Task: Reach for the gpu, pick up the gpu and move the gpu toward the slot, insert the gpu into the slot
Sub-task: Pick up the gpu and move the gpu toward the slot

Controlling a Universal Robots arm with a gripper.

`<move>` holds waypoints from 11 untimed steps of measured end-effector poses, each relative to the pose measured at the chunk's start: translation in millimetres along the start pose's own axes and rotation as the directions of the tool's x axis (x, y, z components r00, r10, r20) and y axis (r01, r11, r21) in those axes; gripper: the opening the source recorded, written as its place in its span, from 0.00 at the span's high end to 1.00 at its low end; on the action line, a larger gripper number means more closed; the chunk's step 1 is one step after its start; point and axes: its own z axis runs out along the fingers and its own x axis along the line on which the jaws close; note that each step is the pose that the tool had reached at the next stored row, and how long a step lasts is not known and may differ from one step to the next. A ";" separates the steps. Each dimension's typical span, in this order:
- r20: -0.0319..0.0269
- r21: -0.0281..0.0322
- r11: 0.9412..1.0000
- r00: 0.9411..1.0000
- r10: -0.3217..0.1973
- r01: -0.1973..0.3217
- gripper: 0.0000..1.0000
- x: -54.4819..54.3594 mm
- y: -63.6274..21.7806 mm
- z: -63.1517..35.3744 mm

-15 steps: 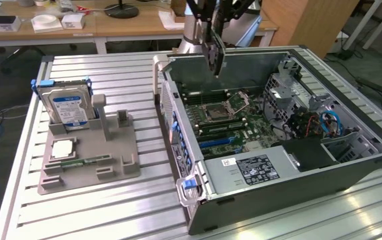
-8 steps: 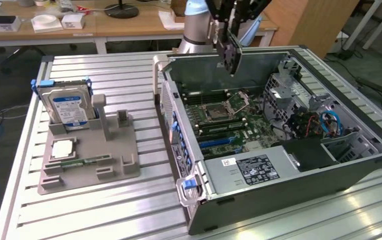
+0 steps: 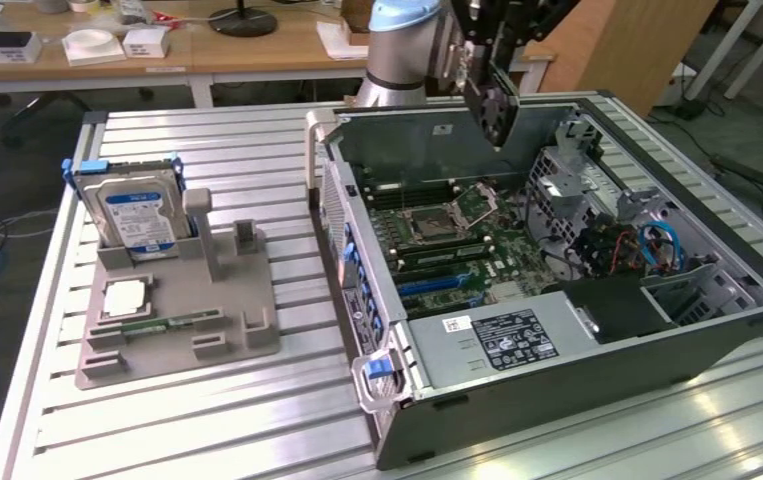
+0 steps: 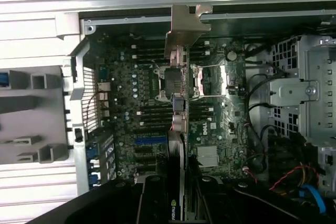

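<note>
My gripper (image 3: 487,72) hangs above the back of the open computer case (image 3: 354,215), shut on the gpu (image 3: 495,112), a thin dark card held on edge over the motherboard. In the wrist view the gpu (image 4: 179,109) runs edge-on away from my gripper (image 4: 178,195), with its metal bracket (image 4: 185,29) at the far end near the case's rear wall. The slot (image 3: 436,285) is a long blue connector strip low on the board, below and in front of the card; in the wrist view the slot (image 4: 151,140) lies just beside the card's line. The card is well above the board.
A grey fixture (image 3: 174,320) on the exterior view's left holds a silver hard drive (image 3: 138,215) with a blue label and a green memory stick (image 3: 174,322). Inside the case are the processor socket (image 3: 437,218), a drive cage (image 3: 581,190), cables (image 3: 655,245) and the power supply (image 3: 508,338).
</note>
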 end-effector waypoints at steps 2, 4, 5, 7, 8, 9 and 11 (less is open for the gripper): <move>0.000 0.000 1.000 1.000 0.000 0.000 0.74 -9.2 0.7 0.4; 0.000 0.000 1.000 1.000 0.000 0.000 0.74 -18.2 1.3 0.8; 0.000 0.000 1.000 1.000 0.000 0.000 0.74 -22.7 1.7 1.0; 0.000 0.000 1.000 1.000 0.000 0.000 0.74 -32.1 2.3 1.4; 0.000 0.000 1.000 1.000 0.000 0.000 0.74 -36.5 2.7 1.5; 0.000 0.000 1.000 1.000 0.000 0.000 0.74 -41.0 3.0 1.7; 0.000 0.000 1.000 1.000 0.000 0.000 0.74 -49.9 3.6 2.1</move>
